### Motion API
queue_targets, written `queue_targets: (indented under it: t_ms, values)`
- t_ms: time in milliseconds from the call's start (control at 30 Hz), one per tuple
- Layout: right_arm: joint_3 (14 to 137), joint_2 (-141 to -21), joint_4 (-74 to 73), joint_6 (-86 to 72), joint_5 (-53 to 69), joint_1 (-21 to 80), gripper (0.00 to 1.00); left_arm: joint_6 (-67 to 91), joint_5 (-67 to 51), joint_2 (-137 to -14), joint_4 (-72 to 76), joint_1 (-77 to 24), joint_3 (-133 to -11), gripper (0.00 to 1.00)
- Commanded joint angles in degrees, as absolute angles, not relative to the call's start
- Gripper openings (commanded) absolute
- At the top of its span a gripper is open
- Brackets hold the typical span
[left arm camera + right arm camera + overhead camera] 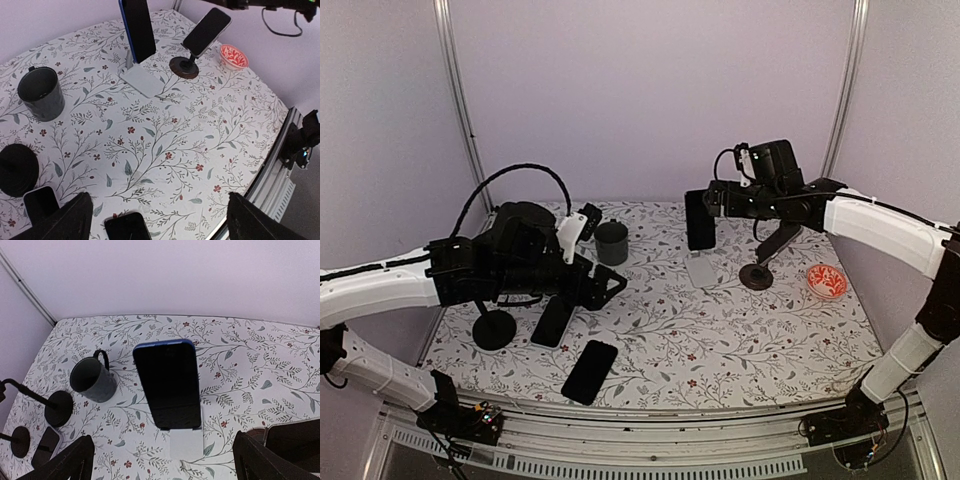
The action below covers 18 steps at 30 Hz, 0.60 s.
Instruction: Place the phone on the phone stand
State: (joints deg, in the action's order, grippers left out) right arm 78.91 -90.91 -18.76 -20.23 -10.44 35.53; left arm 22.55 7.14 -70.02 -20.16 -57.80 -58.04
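A blue-edged phone [170, 382] stands upright on the white stand [186, 440]; both also show in the top view, the phone [700, 220] above the stand [700, 268]. My right gripper [708, 203] hovers in front of the phone's top. It is open and empty [167, 462], and its fingers do not touch the phone. A second phone [781, 240] leans on a black stand [757, 277]. A third phone [590, 372] lies flat near the front. A fourth phone [552, 320] lies by a black stand base [494, 330]. My left gripper [608, 285] is open and empty above the table [160, 222].
A grey mug [611, 243] stands at the back centre-left. A red patterned bowl [827, 282] sits at the right. The left wrist view shows the mug [41, 93], the bowl [234, 55] and the table's front rail [280, 165].
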Motion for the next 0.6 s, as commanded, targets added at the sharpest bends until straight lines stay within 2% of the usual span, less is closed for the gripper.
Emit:
queue_targets:
  t_ms: [0, 267, 567]
  values:
    - [71.4, -86.4, -19.5, -19.9, -10.0, 40.3, 0.99, 20.4, 10.9, -69.3, -20.7, -55.8, -56.9, 0.99]
    - [57.7, -75.9, -16.7, -21.3, -8.9, 48.5, 0.99, 22.3, 6.0, -76.1, -27.3, -53.8, -56.2, 0.98]
    - [49.7, -73.2, -14.5, -27.4, -1.6, 49.1, 0.99, 31.0, 0.0, -75.6, -25.6, -56.2, -49.2, 0.83]
